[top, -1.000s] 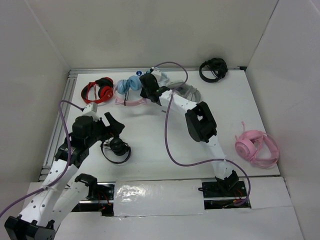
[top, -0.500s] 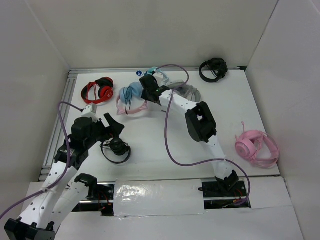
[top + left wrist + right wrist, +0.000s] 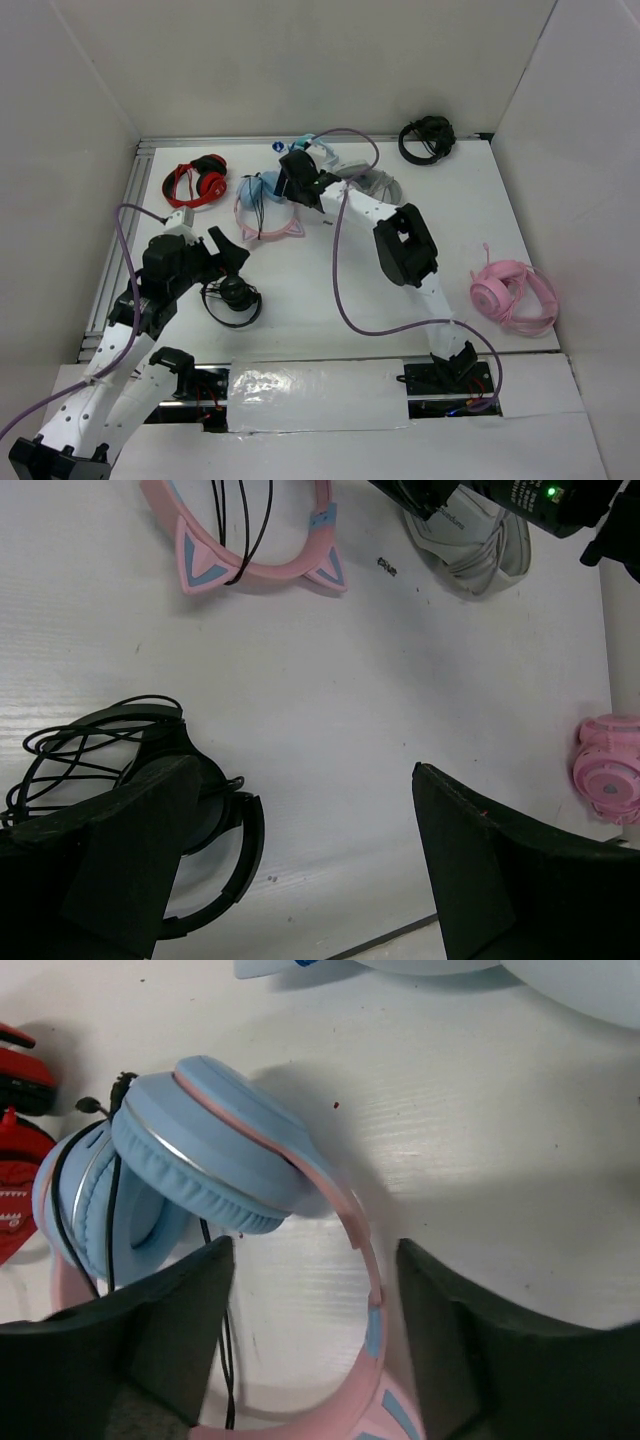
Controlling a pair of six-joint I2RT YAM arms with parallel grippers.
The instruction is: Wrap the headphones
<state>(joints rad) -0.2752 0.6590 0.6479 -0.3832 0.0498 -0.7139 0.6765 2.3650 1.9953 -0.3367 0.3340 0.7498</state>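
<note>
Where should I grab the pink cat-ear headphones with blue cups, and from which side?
Probably the thin pink headband beside the light blue ear cups, from above: it lies flat and is narrow enough for the open right claw to straddle.

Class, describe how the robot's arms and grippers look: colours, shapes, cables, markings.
The left arm and right arm have white links with black joint housings. The left gripper and right gripper each carry two broad black wedge-shaped fingers. A purple cable loops along each arm. A green light glows near the right wrist.
</note>
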